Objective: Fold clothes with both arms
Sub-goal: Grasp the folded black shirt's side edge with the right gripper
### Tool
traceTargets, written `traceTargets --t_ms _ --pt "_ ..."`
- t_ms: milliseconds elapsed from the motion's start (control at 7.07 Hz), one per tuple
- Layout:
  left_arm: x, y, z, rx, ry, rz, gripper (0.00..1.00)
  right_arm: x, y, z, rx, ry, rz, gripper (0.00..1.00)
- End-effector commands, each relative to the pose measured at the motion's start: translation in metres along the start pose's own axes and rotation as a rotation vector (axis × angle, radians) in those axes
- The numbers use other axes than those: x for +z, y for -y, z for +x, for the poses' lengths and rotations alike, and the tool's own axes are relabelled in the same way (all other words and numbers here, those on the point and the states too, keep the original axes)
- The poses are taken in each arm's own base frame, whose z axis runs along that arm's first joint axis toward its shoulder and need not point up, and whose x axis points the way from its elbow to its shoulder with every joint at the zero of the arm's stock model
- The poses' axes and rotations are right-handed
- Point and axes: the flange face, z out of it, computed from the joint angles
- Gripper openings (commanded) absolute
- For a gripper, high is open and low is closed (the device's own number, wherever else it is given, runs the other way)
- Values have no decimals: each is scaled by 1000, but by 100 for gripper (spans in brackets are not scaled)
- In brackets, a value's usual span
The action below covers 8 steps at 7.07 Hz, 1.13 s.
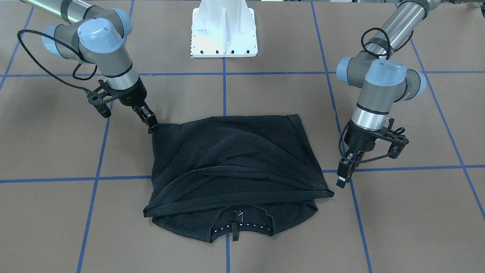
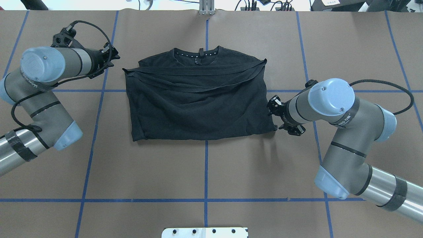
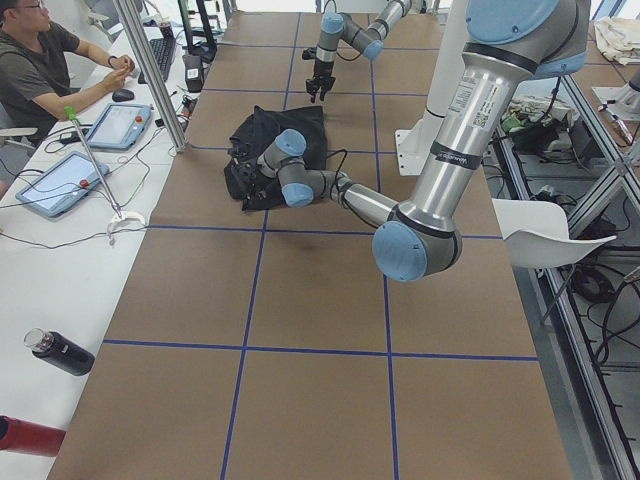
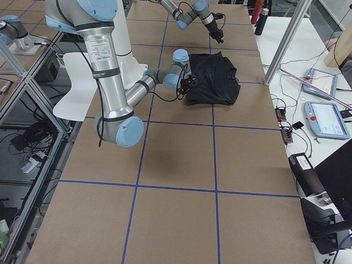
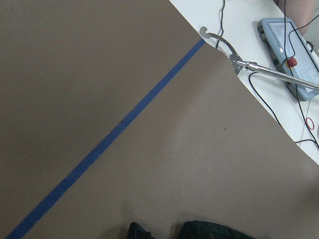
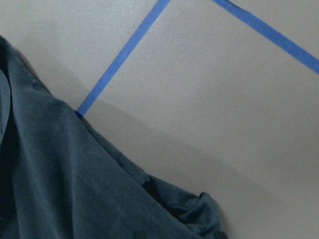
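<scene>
The black T-shirt (image 1: 235, 159) lies folded in half on the brown table, hem up by the collar (image 2: 198, 54); its graphic is hidden. It also shows in the overhead view (image 2: 198, 102) and the right wrist view (image 6: 60, 184). My right gripper (image 1: 151, 123) is at the shirt's corner on the robot's side, fingers part open at the fabric, which rises slightly to it; in the overhead view it (image 2: 277, 119) sits at that corner. My left gripper (image 1: 343, 180) hangs empty beside the shirt's far corner, apart from it (image 2: 112, 56). The left wrist view shows two separate fingertips (image 5: 139, 232).
The white pedestal base (image 1: 223, 30) stands at the robot's side. Blue tape lines (image 2: 206, 172) grid the table. An operator (image 3: 40, 60), tablets (image 3: 120, 125), a metal pole (image 3: 150, 70) and a bottle (image 3: 60, 352) line the far side bench.
</scene>
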Motion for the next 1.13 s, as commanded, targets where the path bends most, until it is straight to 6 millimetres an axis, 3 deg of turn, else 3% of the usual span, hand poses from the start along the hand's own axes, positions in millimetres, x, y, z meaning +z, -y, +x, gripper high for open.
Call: traceTargets --t_ms 0,566,991 --pt "0 0 0 0 0 0 43 7 4 1 11 -11 10 73" --pt "0 -1 0 0 0 3 43 21 -11 -9 20 -21 2 74" --pt "2 -1 -1 0 5 1 43 28 -13 4 17 -43 0 70"
